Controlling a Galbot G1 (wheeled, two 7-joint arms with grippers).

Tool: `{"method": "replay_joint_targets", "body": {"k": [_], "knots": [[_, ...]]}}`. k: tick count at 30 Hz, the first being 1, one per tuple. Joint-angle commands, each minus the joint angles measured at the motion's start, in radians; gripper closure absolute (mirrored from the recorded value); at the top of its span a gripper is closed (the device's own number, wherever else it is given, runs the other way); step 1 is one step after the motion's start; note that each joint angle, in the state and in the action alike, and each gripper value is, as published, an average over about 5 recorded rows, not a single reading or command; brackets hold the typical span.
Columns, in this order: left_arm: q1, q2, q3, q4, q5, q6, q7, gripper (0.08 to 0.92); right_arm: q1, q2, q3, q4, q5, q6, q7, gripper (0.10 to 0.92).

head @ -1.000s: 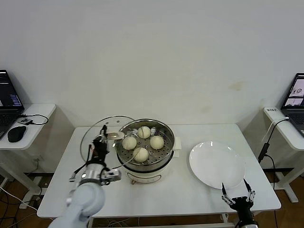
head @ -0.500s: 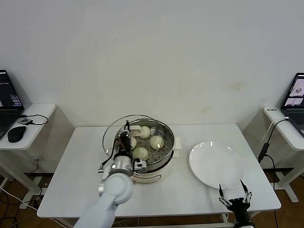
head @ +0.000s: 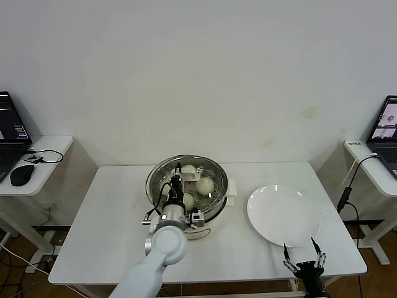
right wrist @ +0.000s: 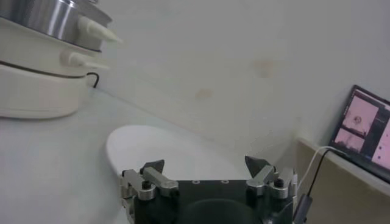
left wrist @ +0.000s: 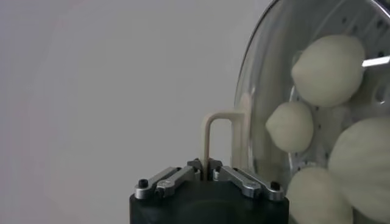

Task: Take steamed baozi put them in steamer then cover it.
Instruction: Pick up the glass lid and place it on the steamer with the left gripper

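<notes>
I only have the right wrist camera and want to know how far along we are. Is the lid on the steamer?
Observer: The left hand holds the cover by its handle right over the steamer. I cannot tell whether it is fully seated.
Operator: Are the buns inside?
Observer: Yes, the left wrist view shows four baozi on the perforated tray, seen through the glass.
</notes>
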State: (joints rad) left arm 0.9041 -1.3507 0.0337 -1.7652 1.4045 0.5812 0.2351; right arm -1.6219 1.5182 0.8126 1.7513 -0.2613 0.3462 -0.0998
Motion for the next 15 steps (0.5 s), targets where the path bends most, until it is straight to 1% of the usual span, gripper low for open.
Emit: {"method": "replay_joint_targets", "body": {"k": [1, 15], "knots": [[-0.024, -0.022, 0.019, 0.038, 0.020, 0.006, 0.012, 0.856, -0.001, 0.003, -0.005, -0.005, -0.008, 0.003, 0.001, 0.203], [-0.028, -0.024, 0.027, 0.050, 0.018, 0.002, 0.007, 0.856, -0.005, 0.003, -0.009, -0.004, -0.008, 0.005, 0.000, 0.203]]}}
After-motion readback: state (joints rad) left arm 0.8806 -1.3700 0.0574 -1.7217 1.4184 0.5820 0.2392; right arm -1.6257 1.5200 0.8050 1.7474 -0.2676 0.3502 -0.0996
